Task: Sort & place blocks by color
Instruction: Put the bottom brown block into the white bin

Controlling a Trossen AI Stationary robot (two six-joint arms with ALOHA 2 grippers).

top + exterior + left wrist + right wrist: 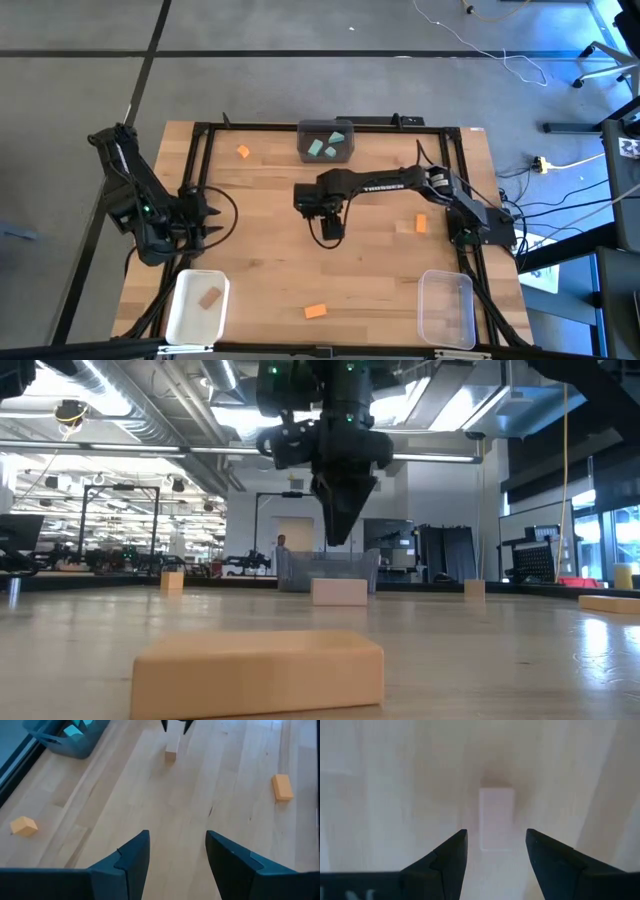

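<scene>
A pale tan block lies flat on the table's middle, also seen in the low view and the left wrist view. My right gripper hangs open above it, pointing down, fingertips clear of the block. My left gripper waits open over the table's left side. Three orange blocks lie on the table: far left, right, near edge. Teal blocks lie in the dark grey bin. One tan block lies in the white bin.
The dark grey bin stands at the far edge's middle, the white bin at the near left corner, a clear bin at the near right corner. A black frame runs along the table's sides. Bare wood lies between the bins.
</scene>
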